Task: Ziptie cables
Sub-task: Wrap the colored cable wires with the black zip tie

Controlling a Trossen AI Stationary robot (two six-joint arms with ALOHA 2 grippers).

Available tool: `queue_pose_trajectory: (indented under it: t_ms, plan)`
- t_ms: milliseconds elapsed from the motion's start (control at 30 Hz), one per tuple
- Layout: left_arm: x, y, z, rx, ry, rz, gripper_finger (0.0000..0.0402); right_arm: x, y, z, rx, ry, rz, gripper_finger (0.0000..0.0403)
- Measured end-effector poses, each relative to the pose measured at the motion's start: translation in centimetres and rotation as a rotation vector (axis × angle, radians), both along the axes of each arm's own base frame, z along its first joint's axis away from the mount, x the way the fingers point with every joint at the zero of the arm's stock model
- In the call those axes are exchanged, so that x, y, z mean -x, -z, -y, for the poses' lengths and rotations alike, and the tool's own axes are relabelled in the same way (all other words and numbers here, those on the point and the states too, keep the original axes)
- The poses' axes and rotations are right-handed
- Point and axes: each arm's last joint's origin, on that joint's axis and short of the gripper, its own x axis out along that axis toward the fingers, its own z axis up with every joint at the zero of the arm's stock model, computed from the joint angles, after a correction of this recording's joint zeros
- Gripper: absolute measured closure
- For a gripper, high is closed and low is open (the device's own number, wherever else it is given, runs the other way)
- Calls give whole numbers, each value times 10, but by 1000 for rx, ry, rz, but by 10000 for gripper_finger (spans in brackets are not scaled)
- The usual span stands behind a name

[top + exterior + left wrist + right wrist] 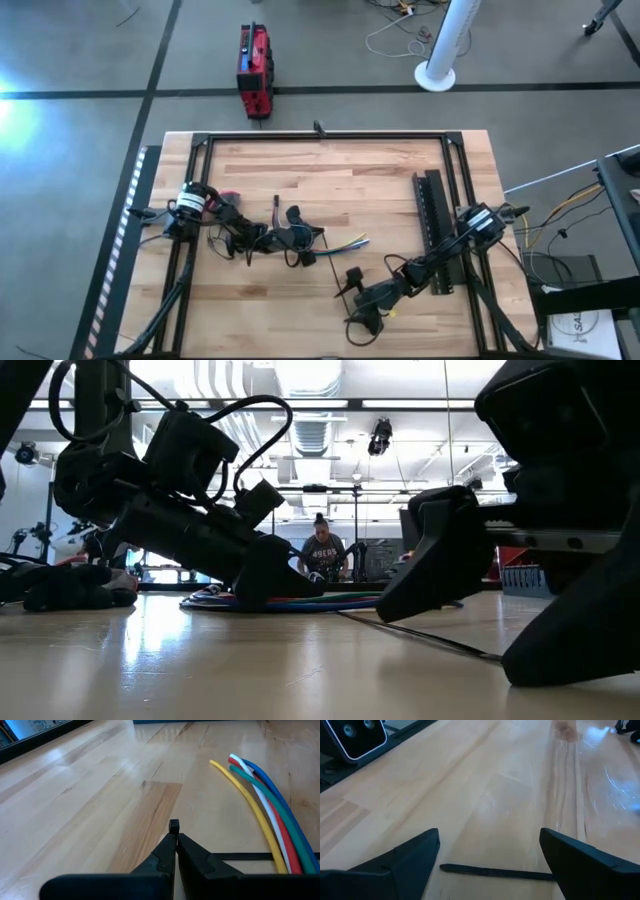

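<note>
The cables [270,815], blue, green, red, white and yellow wires, lie on the wooden table near its middle [345,243]. The ziptie [240,856], a thin black strip, runs under them toward the near edge. Its far tip [470,869] lies flat on the table. My left gripper [173,836] is shut at the ziptie's other end, beside the cables [310,245]. My right gripper [490,855] stands open low over the table [348,300]. Its fingers are on either side of the strip's tip, and the strip runs up to one finger [570,865]. My left gripper pinches a small black block [173,825], seemingly the ziptie's head, between its two fingertips. The fingers come in low from the table's left. The strip comes out from behind one finger [200,860] and lies on the table under the cables.
A long black perforated bar [435,225] lies at the right. Black frame rails [320,137] run along the table's edges. A red box [255,70] stands on the floor beyond the far edge. A person [322,552] sits far back in the room. Bare wood [330,180] lies toward the far edge.
</note>
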Motion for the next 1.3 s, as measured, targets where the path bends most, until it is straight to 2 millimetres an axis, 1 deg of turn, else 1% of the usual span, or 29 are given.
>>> queue_pose_trajectory:
  t_ms: [133, 467, 733, 1100, 1300]
  plan:
    - [0, 0, 0, 0, 0, 0, 402, 1, -7, 0, 33, -14, 2, 66]
    - [-2, -1, 0, 1, 0, 4, 402, 3, -4, 3, 12, 20, -50, 66]
    - [-2, -1, 0, -6, 3, 2, 402, 9, -21, 1, 74, 9, -50, 66]
    - [-2, -1, 0, -7, 5, 1, 402, 8, -20, -1, 46, -6, -55, 66]
    - [-2, -1, 0, -8, 5, -2, 402, 8, -24, -9, 64, -48, -27, 66]
